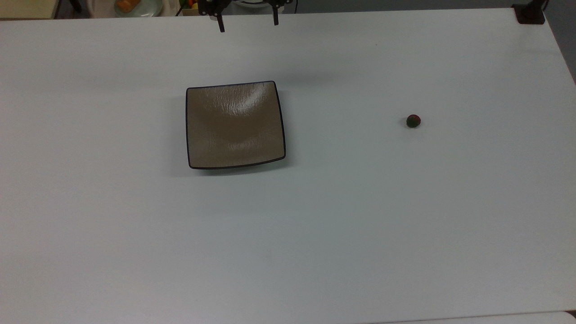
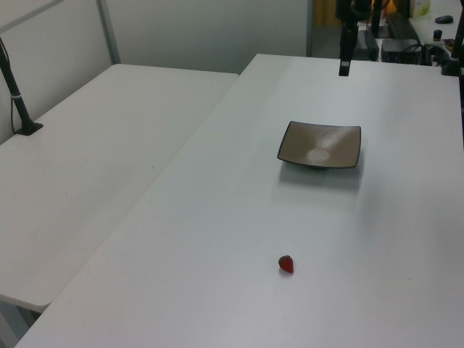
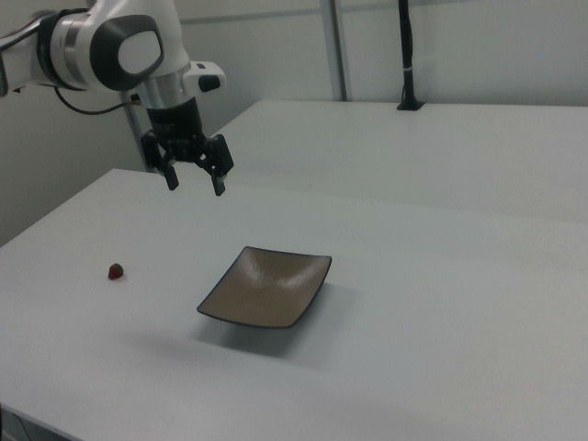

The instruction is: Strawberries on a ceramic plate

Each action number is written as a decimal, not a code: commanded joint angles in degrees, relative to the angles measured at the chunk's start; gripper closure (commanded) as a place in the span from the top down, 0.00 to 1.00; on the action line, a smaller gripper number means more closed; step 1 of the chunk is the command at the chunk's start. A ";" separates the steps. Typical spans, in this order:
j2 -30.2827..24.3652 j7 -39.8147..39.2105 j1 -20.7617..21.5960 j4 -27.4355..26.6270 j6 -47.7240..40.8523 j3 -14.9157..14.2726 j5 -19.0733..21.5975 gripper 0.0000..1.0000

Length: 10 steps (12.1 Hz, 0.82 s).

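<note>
A square tan-brown ceramic plate (image 1: 235,126) with a thin black rim sits on the white table, bare inside; I also see the plate (image 2: 320,145) in the left view and the plate (image 3: 267,287) in the right view. One small red strawberry (image 1: 413,121) with a dark green cap lies far toward the top view's right, well apart from the plate. The strawberry (image 2: 286,264) shows near the left view's bottom, and the strawberry (image 3: 116,271) at the right view's left. My gripper (image 3: 195,184) hangs open and holding nothing, high above the table beyond the plate's far edge; its fingertips (image 1: 221,28) show at the top view's upper edge.
The white table (image 1: 342,216) stretches wide around both things. A second white table (image 2: 94,167) adjoins it on the left view's left. A black post (image 1: 529,12) stands at the top view's upper right corner. Clutter sits past the table's far edge (image 1: 135,5).
</note>
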 commanded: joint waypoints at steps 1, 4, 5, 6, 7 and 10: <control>-1.23 -1.09 -0.23 -0.94 0.08 -0.11 1.09 1.00; -1.32 -1.09 -0.23 -0.94 -0.02 -0.02 1.09 1.00; -1.23 -1.09 -0.23 -0.94 0.07 0.06 1.09 1.00; -1.15 -1.09 -0.23 -0.94 0.07 0.15 1.09 1.00; -1.15 -1.09 -0.23 -0.94 0.07 0.24 1.09 1.00; -1.32 1.62 -0.14 -0.68 -0.19 2.25 1.09 1.00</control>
